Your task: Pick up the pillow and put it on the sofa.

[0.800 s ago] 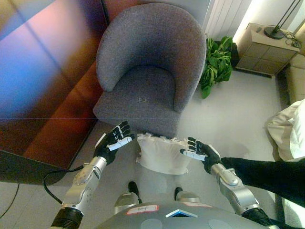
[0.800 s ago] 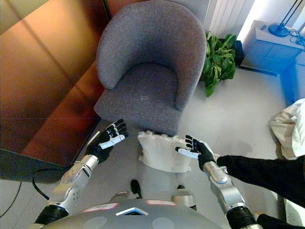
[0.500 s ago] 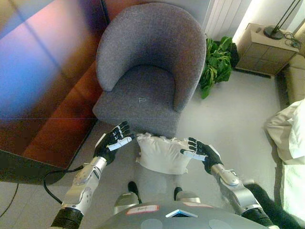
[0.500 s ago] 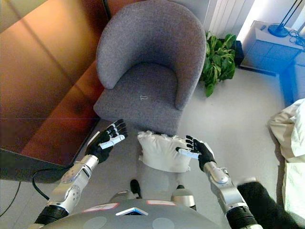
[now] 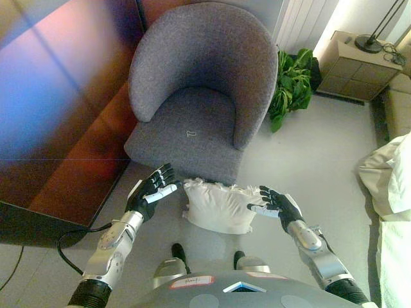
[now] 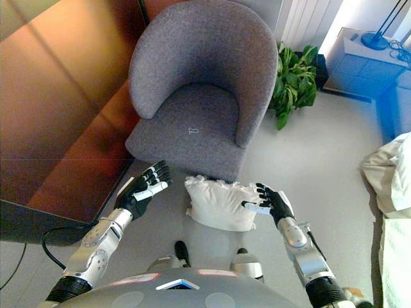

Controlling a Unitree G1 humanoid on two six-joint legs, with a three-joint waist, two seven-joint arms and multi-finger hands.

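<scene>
Person's black sleeve gone — both hands (image 5: 151, 190) (image 5: 277, 202) still spread-fingered beside pillow (image 5: 217, 206).

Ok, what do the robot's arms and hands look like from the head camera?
Both arms are jointed silver-grey metal. The left hand and right hand are dark, with white covers on some fingers.

The lamp (image 5: 379, 29) on the side cabinet (image 5: 354, 65) is cut off by the top edge; the small mark (image 5: 191, 133) on the armchair seat (image 5: 186, 122) is too small to tell
</scene>
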